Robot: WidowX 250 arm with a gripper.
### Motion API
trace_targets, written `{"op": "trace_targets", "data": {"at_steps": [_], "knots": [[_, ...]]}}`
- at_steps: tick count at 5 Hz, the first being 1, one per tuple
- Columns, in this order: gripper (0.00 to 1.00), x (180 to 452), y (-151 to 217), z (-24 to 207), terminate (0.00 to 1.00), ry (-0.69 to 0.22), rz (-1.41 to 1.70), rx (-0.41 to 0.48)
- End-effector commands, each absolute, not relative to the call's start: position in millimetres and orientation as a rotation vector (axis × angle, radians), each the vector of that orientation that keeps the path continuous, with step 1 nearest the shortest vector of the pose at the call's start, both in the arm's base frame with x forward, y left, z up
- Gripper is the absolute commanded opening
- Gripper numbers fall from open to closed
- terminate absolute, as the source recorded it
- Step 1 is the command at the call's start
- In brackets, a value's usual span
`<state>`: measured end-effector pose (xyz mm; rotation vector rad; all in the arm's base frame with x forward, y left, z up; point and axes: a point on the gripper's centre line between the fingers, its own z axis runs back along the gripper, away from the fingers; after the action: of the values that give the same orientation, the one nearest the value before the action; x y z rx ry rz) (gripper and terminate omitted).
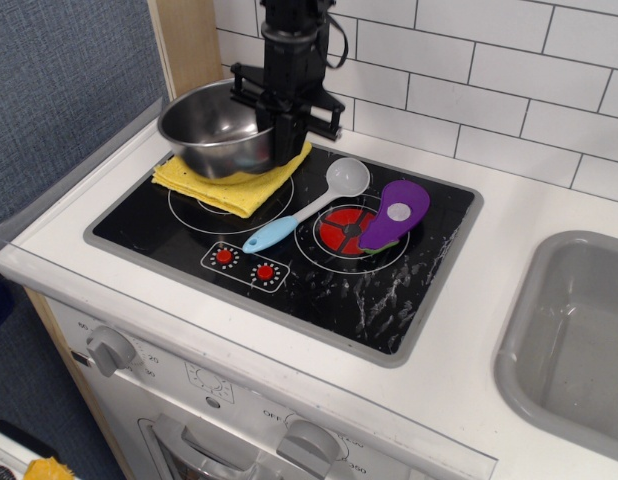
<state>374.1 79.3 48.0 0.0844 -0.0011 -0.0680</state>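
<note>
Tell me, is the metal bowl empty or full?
Empty: the metal bowl shows only bare shiny steel inside; the pincer grips its right rim.

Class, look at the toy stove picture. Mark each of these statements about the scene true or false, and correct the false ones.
1. The gripper is at the rim of the metal bowl. True.
2. The bowl sits over a yellow cloth. True.
3. The spoon lies in the sink. False: it lies on the stove, between the burners.
4. The spoon's handle is red. False: it is blue, with a grey bowl end.
5. The purple piece lies on the red burner. True.
</note>
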Motion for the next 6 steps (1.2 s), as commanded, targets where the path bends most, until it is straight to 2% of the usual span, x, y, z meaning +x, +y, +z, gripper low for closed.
{"op": "trace_targets", "data": {"at_steps": [1, 2, 4, 5, 6], "knots": [[0.00, 363.0, 58.6, 131.9, 0.00, -0.154, -0.106, 0.173], [0.00, 338.2, 10.2, 138.8, 0.00, -0.143, -0.138, 0.173], [0.00, 269.5, -86.1, 105.4, 0.00, -0.102, -0.173, 0.110], [0.00, 254.9, -103.4, 86.7, 0.00, -0.054, -0.135, 0.127], [0.00, 256.9, -108.4, 69.1, 0.00, -0.023, -0.135, 0.132]]}}
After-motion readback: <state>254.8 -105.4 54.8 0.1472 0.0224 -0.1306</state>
